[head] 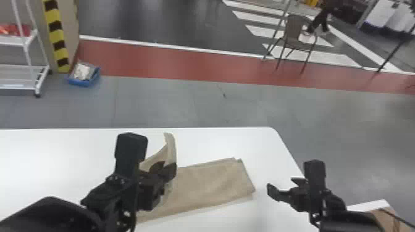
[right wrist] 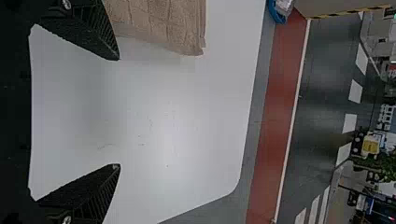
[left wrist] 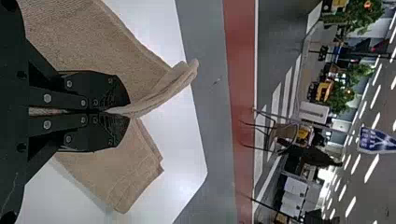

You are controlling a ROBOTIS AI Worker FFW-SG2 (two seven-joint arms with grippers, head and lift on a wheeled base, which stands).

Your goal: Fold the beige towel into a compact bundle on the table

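Observation:
The beige towel (head: 213,182) lies as a folded strip on the white table, its left part raised and partly hidden behind the left arm. My left gripper (head: 166,169) holds that raised part above the table. In the left wrist view, the left gripper (left wrist: 103,111) is shut on a pinched fold of the towel (left wrist: 159,91), whose edge sticks out past the fingertips. To the right of the towel, my right gripper (head: 282,186) stands open over the table's right side. In the right wrist view, nothing is between the fingers of the right gripper (right wrist: 119,112); the towel's end (right wrist: 163,23) lies beside one finger.
The white table (head: 61,148) has its rounded far right corner just beyond the right gripper. A brown item (head: 386,216) on a white surface is at the lower right. Beyond the table, on the floor, are a blue bin (head: 83,75), a white rack (head: 24,68) and a chair (head: 293,34).

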